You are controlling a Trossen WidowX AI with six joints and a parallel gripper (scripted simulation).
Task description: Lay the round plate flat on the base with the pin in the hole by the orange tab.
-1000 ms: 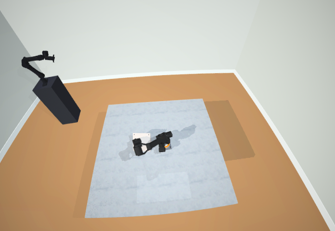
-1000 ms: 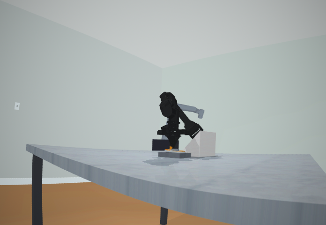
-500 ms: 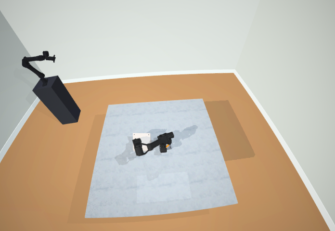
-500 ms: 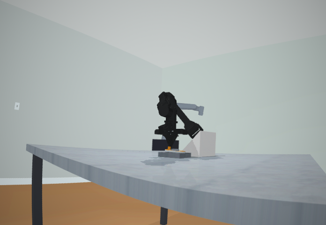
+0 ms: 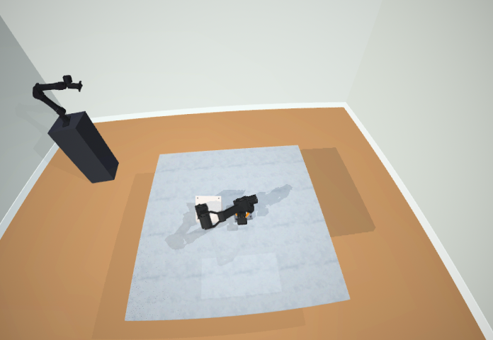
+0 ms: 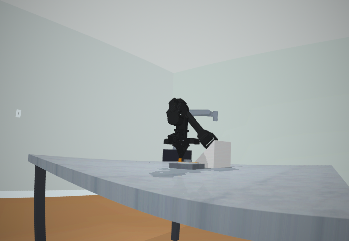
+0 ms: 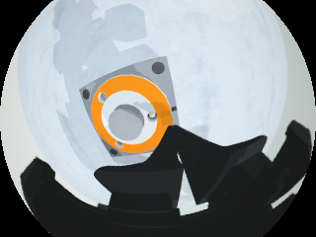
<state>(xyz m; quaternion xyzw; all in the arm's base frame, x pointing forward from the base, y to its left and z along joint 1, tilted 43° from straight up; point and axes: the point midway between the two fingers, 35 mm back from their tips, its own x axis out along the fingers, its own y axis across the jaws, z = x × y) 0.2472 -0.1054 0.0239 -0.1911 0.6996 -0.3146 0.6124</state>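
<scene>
Now we look at our wrist view from left to right. On the left lies the square grey base [image 7: 90, 95] with dark screws in its corners, flat on the pale grey table [image 7: 217, 39]. On top of it sits the round orange plate [image 7: 106, 125], a ring with small holes in it. In its middle we see the round grey post [image 7: 126, 121]. Near the ring's right side is a small pale dot [image 7: 152, 117]; we cannot tell if it is the pin or a hole.

Just right of that, our black gripper [image 7: 173, 137] points its tip at the plate's right edge. We cannot tell if it touches. Its fingers are pressed tight together, with nothing between them.

From the side, our gripper [image 6: 180, 157] points straight down at an orange bit [image 6: 179, 159] on the base [image 6: 186, 165]. A white block [image 6: 218, 154] stands to the right.
</scene>
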